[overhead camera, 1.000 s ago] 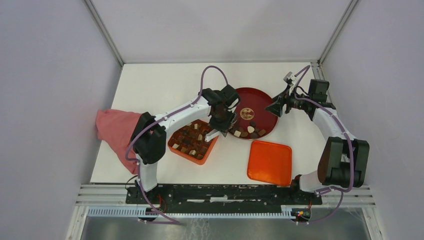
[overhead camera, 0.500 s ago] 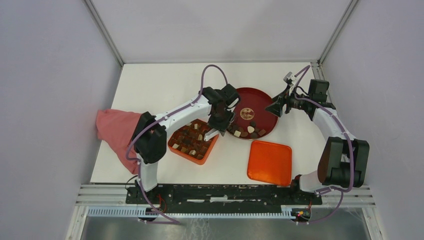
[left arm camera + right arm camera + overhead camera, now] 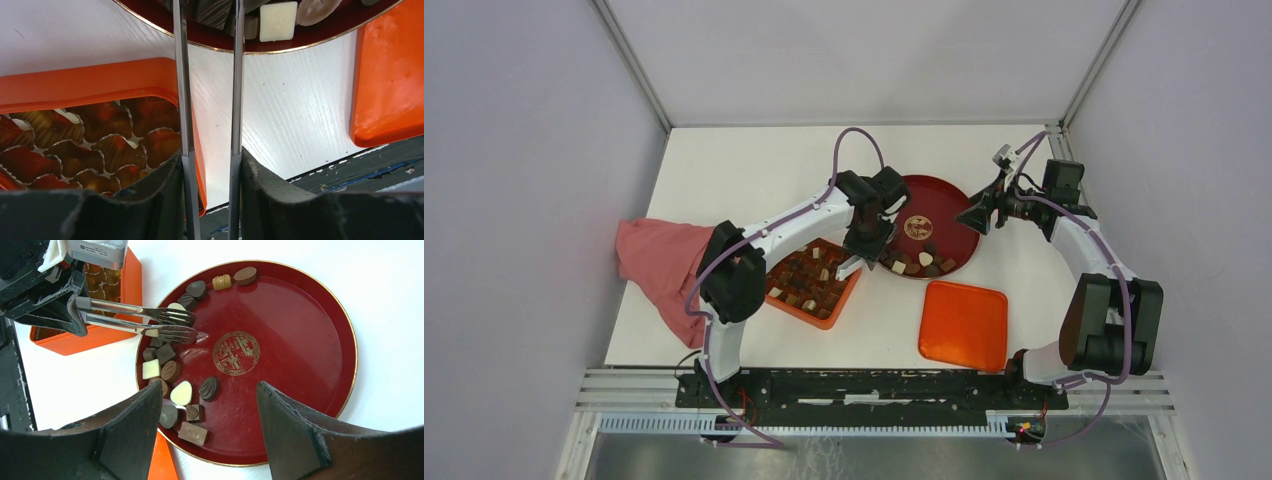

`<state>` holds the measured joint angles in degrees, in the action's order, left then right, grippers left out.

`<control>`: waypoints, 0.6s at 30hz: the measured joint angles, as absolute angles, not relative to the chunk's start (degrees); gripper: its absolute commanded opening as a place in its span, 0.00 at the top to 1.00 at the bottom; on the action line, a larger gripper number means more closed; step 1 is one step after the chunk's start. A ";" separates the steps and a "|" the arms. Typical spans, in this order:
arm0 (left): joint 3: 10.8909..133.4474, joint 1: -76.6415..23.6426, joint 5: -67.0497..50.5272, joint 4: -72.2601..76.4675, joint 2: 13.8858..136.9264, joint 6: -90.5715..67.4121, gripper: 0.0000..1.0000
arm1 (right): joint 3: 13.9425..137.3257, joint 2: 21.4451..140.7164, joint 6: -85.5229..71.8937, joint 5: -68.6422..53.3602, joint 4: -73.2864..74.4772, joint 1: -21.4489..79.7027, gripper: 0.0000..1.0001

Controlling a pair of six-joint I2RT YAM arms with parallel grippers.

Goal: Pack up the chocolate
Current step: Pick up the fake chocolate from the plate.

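Observation:
Several pieces of chocolate [image 3: 172,372], dark, mid brown and cream-white, lie along the left side of the dark-red plate [image 3: 300,340]. More chocolate [image 3: 809,278] fills part of the orange compartmented box [image 3: 824,305]. My left gripper [image 3: 210,165] is shut on metal tongs [image 3: 135,315]. The forked tips of the tongs reach over the plate's left rim, on either side of a dark ridged piece [image 3: 212,12]. Whether the tips pinch it is hidden. My right gripper [image 3: 209,385] hangs open above the plate [image 3: 944,205], holding nothing.
The orange box lid [image 3: 964,322] lies flat near the front right, just below the plate. A pink cloth [image 3: 659,265] is bunched at the table's left edge. The box [image 3: 100,82] sits close to the plate's left rim.
The left arm's elbow has swung right and its gripper has edged toward the plate, squeezing the tongs a little narrower. The right arm has not moved.

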<state>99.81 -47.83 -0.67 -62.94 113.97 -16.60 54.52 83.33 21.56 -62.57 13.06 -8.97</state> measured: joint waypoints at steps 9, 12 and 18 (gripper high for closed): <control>102.30 -48.03 -0.34 -63.46 113.97 -16.62 0.98 | 54.52 83.33 21.80 -62.96 13.08 -9.17 0.25; 102.50 -48.03 -0.32 -63.07 113.95 -16.64 0.98 | 54.52 83.33 21.85 -62.96 13.08 -9.23 0.26; 102.43 -48.03 -0.27 -62.19 113.73 -16.67 0.98 | 54.52 83.33 21.96 -62.98 13.08 -9.43 0.25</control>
